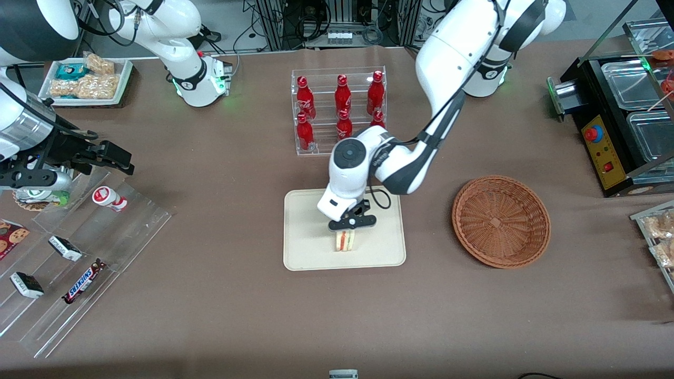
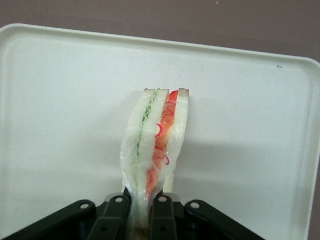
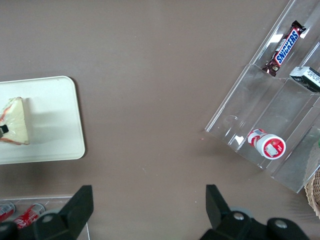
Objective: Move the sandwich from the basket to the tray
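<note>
The tool (image 1: 352, 223) hangs over the tray (image 1: 305, 252), its fingers (image 2: 116, 212) pinched on the top of the sandwich (image 1: 345, 240), which stands on edge near the tray's middle. The tool's fingers hide the wedge's top corner. The basket (image 1: 501, 221) sits apart on the counter (image 1: 221, 295), toward the working arm's end, nothing visible in it.

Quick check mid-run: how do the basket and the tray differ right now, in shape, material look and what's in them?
The basket is round, reddish-brown woven wicker with a raised wall; the tray is a flat cream rectangle with rounded corners and a low rim. The basket holds nothing, while the sandwich stands over the tray, pinched by the gripper. The basket lies toward the working arm's end of the table; the tray sits in front of the bottle rack. Both rest on the brown table.
</note>
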